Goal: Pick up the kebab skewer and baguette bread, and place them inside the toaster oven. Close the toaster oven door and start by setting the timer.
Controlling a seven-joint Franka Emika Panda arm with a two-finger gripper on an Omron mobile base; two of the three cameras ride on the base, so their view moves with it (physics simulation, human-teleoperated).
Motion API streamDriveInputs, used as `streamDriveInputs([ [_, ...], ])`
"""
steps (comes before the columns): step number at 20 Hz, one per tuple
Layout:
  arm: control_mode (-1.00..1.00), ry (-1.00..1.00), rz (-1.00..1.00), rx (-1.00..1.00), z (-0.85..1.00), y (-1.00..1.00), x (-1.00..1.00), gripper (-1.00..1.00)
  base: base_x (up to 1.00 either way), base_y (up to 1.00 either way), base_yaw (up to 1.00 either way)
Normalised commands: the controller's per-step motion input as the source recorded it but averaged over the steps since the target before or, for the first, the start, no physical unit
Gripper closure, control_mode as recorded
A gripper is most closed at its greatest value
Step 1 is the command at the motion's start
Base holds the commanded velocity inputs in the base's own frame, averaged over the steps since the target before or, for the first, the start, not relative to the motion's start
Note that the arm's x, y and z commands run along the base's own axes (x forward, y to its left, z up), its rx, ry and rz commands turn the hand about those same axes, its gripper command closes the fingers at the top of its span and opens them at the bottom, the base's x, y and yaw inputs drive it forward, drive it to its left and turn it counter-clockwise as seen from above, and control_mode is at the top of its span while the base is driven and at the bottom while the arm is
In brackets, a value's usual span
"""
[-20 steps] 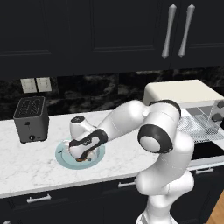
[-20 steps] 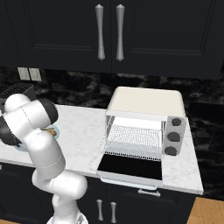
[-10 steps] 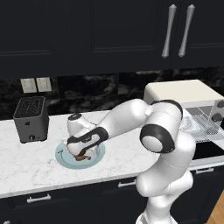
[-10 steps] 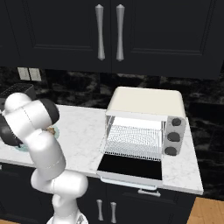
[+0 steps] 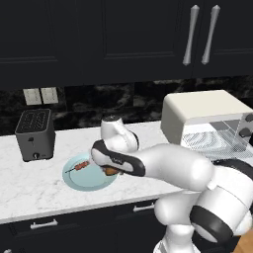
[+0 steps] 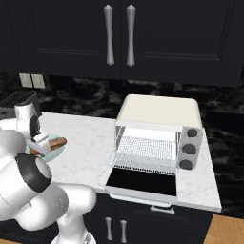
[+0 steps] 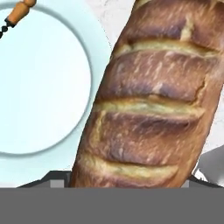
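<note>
A: Marble counter first, then the toaster oven at its right end. The toaster oven door is dropped flat and the wire rack is bare. Nothing is loaded.

B: And the gripper?

A: It's well away at the other end, low over the plate, just beside the dark slot toaster. The baguette bread runs right between its fingers, and the jaws stand wide on either side of the crust. They hold it, though the hand view crops the tips.

B: Is the loaf lifted?

A: Yes, clear of the plate. It hangs over the plate's rim, one end past the edge.

B: Risks?

A: The main one is a weak pinch. The loaf is plump with a rounded crust and looks to be held nearer one end, so it could pivot or slip out on the long swing to the oven.

B: And the kebab skewer?

A: It's on the same plate, on the far side from the loaf, with its handle end at the corner of the hand view. It's thin and light. If the bread drags or the plate gets nudged, the skewer could shift or roll, and that makes the second pick harder.

B: Anything at the oven?

A: A long loaf going in crosswise might clip the opening's side or the lowered door.
</note>
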Motion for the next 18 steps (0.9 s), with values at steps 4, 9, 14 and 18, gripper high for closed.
streamDriveInputs([
  [4, -1.0, -0.02, 0.11, 0.04, 0.52, -1.0, -0.64, 1.0, 0.0, 0.0, 0.0],
  [9, -1.0, 0.0, 0.15, 0.0, 0.59, -1.0, -0.47, 1.0, 0.0, 0.0, 0.0],
  [14, -1.0, 0.0, 0.19, 0.0, 0.42, -1.0, -0.42, 1.0, 0.0, 0.0, 0.0],
  [18, -1.0, 0.0, 0.24, 0.0, 0.22, -1.0, -0.32, 1.0, 0.0, 0.0, 0.0],
])
